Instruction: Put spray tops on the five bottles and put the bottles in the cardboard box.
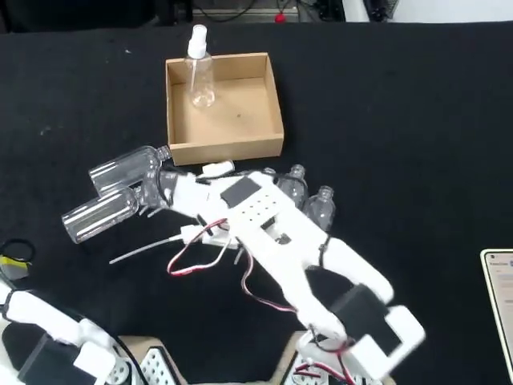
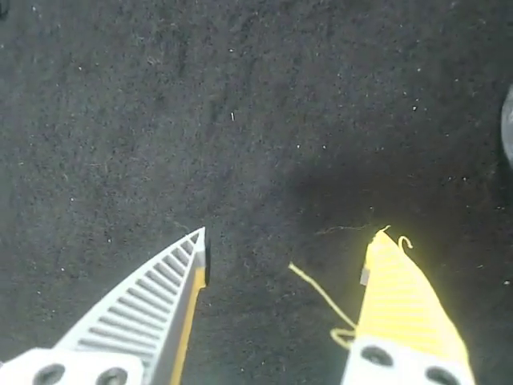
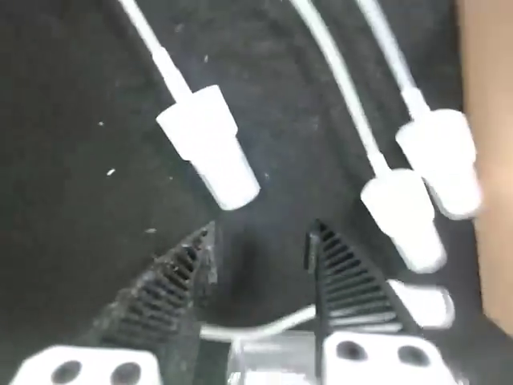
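The cardboard box (image 1: 224, 144) stands at the back with one capped bottle (image 1: 198, 76) standing inside. Two uncapped clear bottles (image 1: 120, 192) lie on their sides to the left of the box's front. Two more bottles (image 1: 309, 192) stand upright behind my right arm. My right gripper (image 3: 260, 241) is open, low over the black table, with loose white spray tops (image 3: 210, 148) (image 3: 405, 216) (image 3: 442, 160) just beyond its fingertips. Loose spray tops (image 1: 216, 168) (image 1: 191, 234) also lie beside that arm. My left gripper (image 2: 288, 249) is open over bare black cloth; the left arm (image 1: 48, 321) sits at the front left.
The box's wall (image 3: 489, 120) is close beside the spray tops. Red and white cables (image 1: 240, 273) hang under the right arm. A white card (image 1: 501, 281) lies at the right edge. A loose yellow thread (image 2: 321, 297) hangs between the left fingers.
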Controlling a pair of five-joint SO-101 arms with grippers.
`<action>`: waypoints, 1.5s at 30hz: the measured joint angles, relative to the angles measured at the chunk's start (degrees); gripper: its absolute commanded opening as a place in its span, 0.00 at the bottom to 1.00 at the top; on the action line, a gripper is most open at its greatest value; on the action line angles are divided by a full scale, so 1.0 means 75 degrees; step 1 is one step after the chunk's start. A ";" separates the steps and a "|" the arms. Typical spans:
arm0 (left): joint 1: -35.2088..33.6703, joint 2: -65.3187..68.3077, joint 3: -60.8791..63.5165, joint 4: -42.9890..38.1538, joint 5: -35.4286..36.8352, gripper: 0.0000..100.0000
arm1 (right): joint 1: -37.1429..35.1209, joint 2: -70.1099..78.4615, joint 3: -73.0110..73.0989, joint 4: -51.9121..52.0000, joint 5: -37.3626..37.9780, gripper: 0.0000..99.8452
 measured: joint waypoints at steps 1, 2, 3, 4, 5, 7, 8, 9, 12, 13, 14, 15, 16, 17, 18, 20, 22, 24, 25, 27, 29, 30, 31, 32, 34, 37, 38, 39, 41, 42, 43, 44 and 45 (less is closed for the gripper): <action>0.0000 0.0000 0.0000 0.0000 -0.0035 0.31 | -0.0012 -0.0152 -0.0234 0.0363 -0.0399 0.17; 0.0000 0.0000 0.0000 0.0000 -0.0047 0.31 | -0.0059 -0.0270 -0.0469 0.0703 -0.0903 0.17; 0.0000 0.0000 0.0000 0.0000 -0.0047 0.31 | -0.0164 -0.0363 -0.0621 0.0961 -0.1512 0.18; 0.0000 0.0000 0.0000 0.0000 -0.0047 0.31 | -0.0316 -0.0410 -0.0715 0.1078 -0.2192 0.18; 0.0000 0.0000 0.0000 0.0000 -0.0047 0.31 | -0.0516 -0.0410 -0.0727 0.1078 -0.2919 0.18; 0.0000 0.0000 0.0000 0.0000 -0.0047 0.31 | -0.0903 -0.0363 -0.0727 0.0867 -0.4536 0.18; 0.0000 0.0000 0.0000 0.0000 -0.0047 0.31 | -0.1114 -0.0305 -0.0715 0.0656 -0.5380 0.18; 0.0000 0.0000 0.0000 0.0000 -0.0047 0.31 | -0.1371 -0.0188 -0.0715 0.0399 -0.6154 0.18; 0.0000 0.0000 0.0000 0.0000 -0.0047 0.31 | -0.1887 0.0352 -0.0715 -0.0258 -0.8322 0.18; 0.0000 0.0000 0.0000 0.0000 -0.0047 0.31 | -0.2028 0.0527 -0.0715 -0.0410 -0.8955 0.18; 0.0000 0.0000 0.0000 0.0000 -0.0047 0.31 | -0.2180 0.0680 -0.0715 -0.0516 -0.9495 0.18; 0.0000 0.0000 0.0000 0.0000 -0.0047 0.31 | -0.2297 0.0821 -0.0727 -0.0563 -0.9870 0.18; 0.0000 0.0000 0.0000 0.0000 -0.0047 0.31 | -0.2356 0.0961 -0.0738 -0.0586 -1.0092 0.18; 0.0000 0.0000 0.0000 0.0000 -0.0047 0.31 | -0.2379 0.1067 -0.0774 -0.0610 -1.0221 0.18; 0.0000 0.0000 0.0000 0.0000 -0.0047 0.31 | -0.2379 0.1149 -0.0809 -0.0610 -1.0292 0.18; 0.0000 0.0000 0.0000 0.0000 -0.0047 0.31 | -0.2379 0.1348 -0.0996 -0.0621 -1.0350 0.18; 0.0000 0.0000 0.0000 0.0000 -0.0047 0.31 | -0.2379 0.1571 -0.1196 -0.0645 -1.0444 0.18; 0.0000 0.0000 0.0000 0.0000 -0.0047 0.31 | -0.2379 0.1793 -0.1512 -0.0645 -1.0749 0.21; 0.0000 0.0000 0.0000 0.0000 -0.0047 0.31 | -0.2379 0.1852 -0.1723 -0.0621 -1.0936 0.24; 0.0000 0.0000 0.0000 0.0000 -0.0047 0.31 | -0.2379 0.1934 -0.2251 -0.0375 -1.1288 0.28; 0.0000 0.0000 0.0000 0.0000 -0.0047 0.31 | -0.2391 0.2004 -0.2743 -0.0070 -1.1522 0.28; 0.0000 0.0000 0.0000 0.0000 -0.0047 0.31 | -0.2391 0.2004 -0.2884 0.0000 -1.1581 0.27; 0.0000 0.0000 0.0000 0.0000 -0.0047 0.31 | -0.2415 0.2004 -0.2977 0.0035 -1.1616 0.26; 0.0000 0.0000 0.0000 0.0000 -0.0047 0.31 | -0.2438 0.2004 -0.3024 0.0035 -1.1628 0.24; 0.0000 0.0000 0.0000 0.0000 -0.0047 0.31 | -0.2485 0.2086 -0.3024 -0.0129 -1.1640 0.21; -0.0164 0.0000 0.0000 0.0000 -0.0047 0.31 | -0.2473 0.2497 -0.3024 -0.0809 -1.1640 0.19; -0.0258 0.0000 0.0000 0.0000 -0.0047 0.31 | -0.2473 0.2684 -0.3024 -0.1090 -1.1640 0.19; -0.0328 0.0000 0.0000 -0.0035 -0.0047 0.31 | -0.2485 0.2860 -0.3024 -0.1348 -1.1640 0.19; -0.0492 0.0000 0.0000 -0.0164 -0.0047 0.31 | -0.2497 0.3177 -0.3024 -0.1711 -1.1640 0.19; -0.0539 0.0000 0.0000 -0.0188 -0.0047 0.31 | -0.2497 0.3317 -0.3024 -0.1840 -1.1640 0.19; -0.0574 0.0000 0.0000 -0.0234 -0.0047 0.31 | -0.2485 0.3458 -0.3024 -0.1934 -1.1640 0.19; -0.0598 0.0000 0.0000 -0.0246 -0.0047 0.31 | -0.2485 0.3575 -0.3024 -0.2016 -1.1640 0.19; -0.0610 0.0000 0.0000 -0.0246 -0.0047 0.31 | -0.2485 0.3692 -0.3024 -0.2040 -1.1640 0.19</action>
